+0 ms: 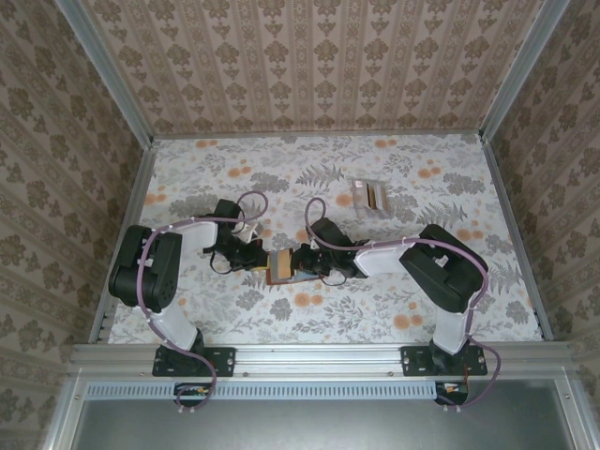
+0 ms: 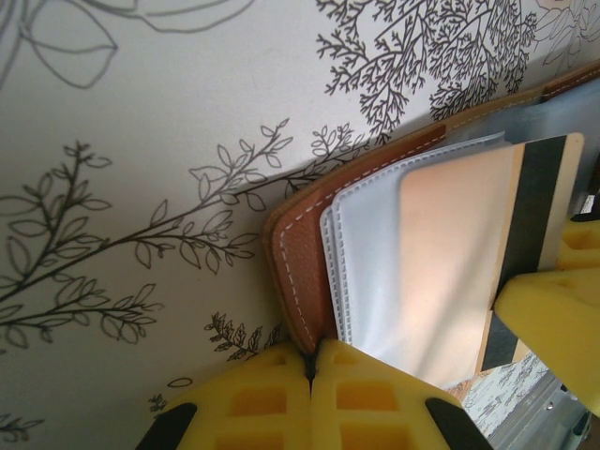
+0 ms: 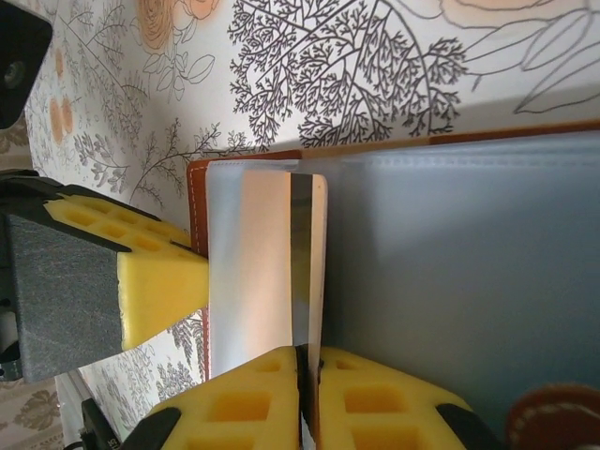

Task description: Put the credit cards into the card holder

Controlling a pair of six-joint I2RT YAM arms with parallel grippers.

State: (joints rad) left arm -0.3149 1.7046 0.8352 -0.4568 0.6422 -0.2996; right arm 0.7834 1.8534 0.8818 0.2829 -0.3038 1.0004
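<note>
The reddish-brown card holder (image 1: 279, 266) lies open on the flowered table between the two arms. My left gripper (image 2: 314, 361) is shut on the corner of the holder's leather cover (image 2: 300, 253), beside the clear plastic sleeves (image 2: 366, 262). A tan credit card (image 2: 450, 253) with a black stripe lies partly inside a sleeve. My right gripper (image 3: 309, 361) is opening at that card's edge (image 3: 253, 262), over the open holder (image 3: 459, 272). In the top view the left gripper (image 1: 261, 260) and right gripper (image 1: 302, 265) meet at the holder. More credit cards (image 1: 369, 197) lie at the back right.
The left gripper's yellow finger (image 3: 150, 272) shows at the holder's left edge in the right wrist view. The right gripper's yellow finger (image 2: 553, 309) sits by the card in the left wrist view. Patterned walls (image 1: 300, 66) enclose the table on three sides.
</note>
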